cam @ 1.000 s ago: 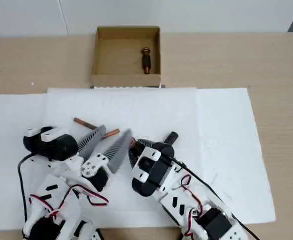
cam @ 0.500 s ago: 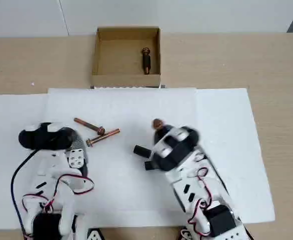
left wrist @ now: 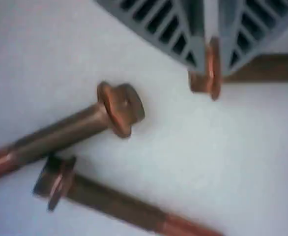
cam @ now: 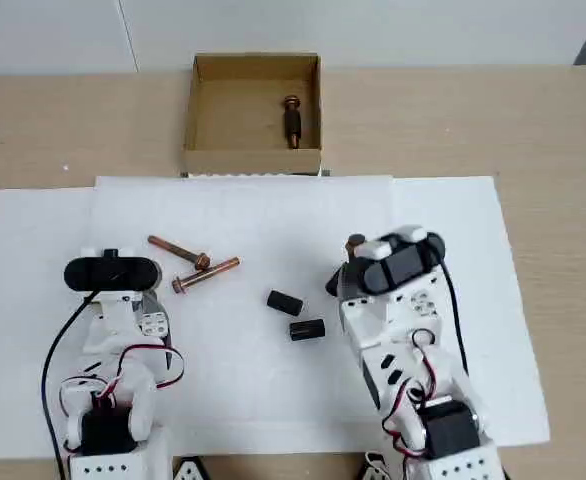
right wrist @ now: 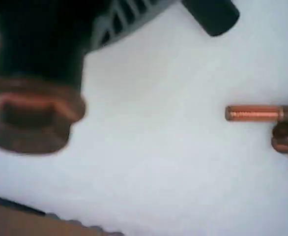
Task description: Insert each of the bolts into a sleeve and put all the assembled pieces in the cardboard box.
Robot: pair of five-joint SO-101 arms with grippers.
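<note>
Swung rightward since a second ago — right gripper [cam: 351,258] clamped on a sleeved bolt [right wrist: 33,113], over white sheet [cam: 453,230].

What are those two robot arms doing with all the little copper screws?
They're fitting bolts into black sleeves and boxing them. The right gripper holds one finished piece over the white sheet. Another finished piece already lies in the cardboard box. Three loose bolts and three sleeves wait on the sheet, the bolts beside the left arm.
</note>
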